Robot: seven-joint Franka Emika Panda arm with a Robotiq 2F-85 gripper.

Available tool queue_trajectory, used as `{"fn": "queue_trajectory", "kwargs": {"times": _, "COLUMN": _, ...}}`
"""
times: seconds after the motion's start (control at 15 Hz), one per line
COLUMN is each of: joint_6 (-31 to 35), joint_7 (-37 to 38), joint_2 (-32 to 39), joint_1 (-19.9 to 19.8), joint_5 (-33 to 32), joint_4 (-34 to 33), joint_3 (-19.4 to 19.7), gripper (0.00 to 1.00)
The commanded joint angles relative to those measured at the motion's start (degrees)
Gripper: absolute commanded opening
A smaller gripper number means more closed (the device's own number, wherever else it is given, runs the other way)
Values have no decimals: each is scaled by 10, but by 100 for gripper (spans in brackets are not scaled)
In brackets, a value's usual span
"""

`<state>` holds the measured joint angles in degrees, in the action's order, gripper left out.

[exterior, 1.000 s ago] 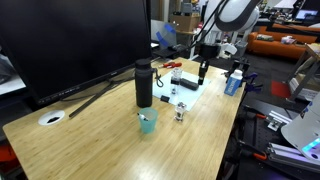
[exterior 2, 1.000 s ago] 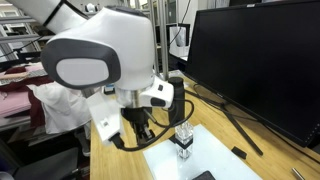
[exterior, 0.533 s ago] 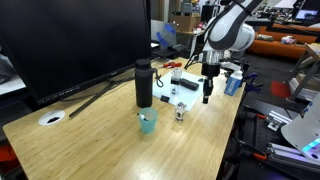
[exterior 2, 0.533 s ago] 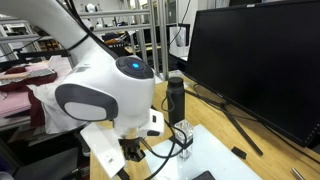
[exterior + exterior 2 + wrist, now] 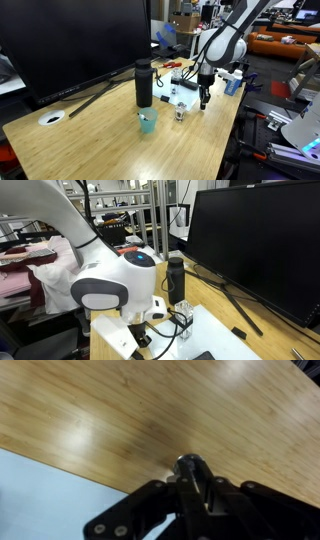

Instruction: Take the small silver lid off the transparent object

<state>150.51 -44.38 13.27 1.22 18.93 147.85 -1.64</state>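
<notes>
Wood table (image 5: 90,130) in a lab, big monitor (image 5: 70,40) behind, arm (image 5: 222,45) reaching down by the white mat (image 5: 188,88). Black bottle (image 5: 144,83), teal cup (image 5: 148,122), then the container (image 5: 181,111) upright on the table between cup and gripper (image 5: 205,102). It's just beside the gripper, apart as far as I can tell. Wrist view: fingers pressed together, low over bare wood, silvery round bit (image 5: 187,460) at the tips. Could be the lid, could be finger metal. Both exterior views are too small to say if the container's top is capped. Risks: if that is the lid, the pinch is tiny, so it may slip out and roll off the table. If not, fingers this tight can't take anything, and a sideways move would likely tip the slim container. Driving lower jams the tips into wood. Versus 1 s back: gripper was higher, over the mat's far part; now lower and nearer the container. Container, bottle and cup unmoved.
</notes>
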Motion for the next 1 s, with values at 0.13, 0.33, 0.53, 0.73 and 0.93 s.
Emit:
{"fn": "queue_trajectory", "kwargs": {"times": 0.13, "joint_6": -42, "joint_7": 17, "joint_2": -47, "joint_1": -26, "joint_5": -35, "joint_4": 1, "joint_3": -26, "gripper": 59}}
{"fn": "queue_trajectory", "kwargs": {"times": 0.33, "joint_6": -56, "joint_7": 13, "joint_2": -48, "joint_1": -18, "joint_5": -28, "joint_4": -4, "joint_3": -23, "gripper": 56}}
{"fn": "queue_trajectory", "kwargs": {"times": 0.53, "joint_6": -97, "joint_7": 11, "joint_2": -85, "joint_1": -13, "joint_5": -26, "joint_4": -1, "joint_3": -17, "gripper": 73}}
{"fn": "queue_trajectory", "kwargs": {"times": 0.73, "joint_6": -97, "joint_7": 11, "joint_2": -82, "joint_1": -14, "joint_5": -26, "joint_4": 1, "joint_3": -17, "gripper": 73}}
{"fn": "queue_trajectory", "kwargs": {"times": 0.93, "joint_6": -97, "joint_7": 11, "joint_2": -82, "joint_1": -14, "joint_5": -26, "joint_4": 1, "joint_3": -17, "gripper": 73}}
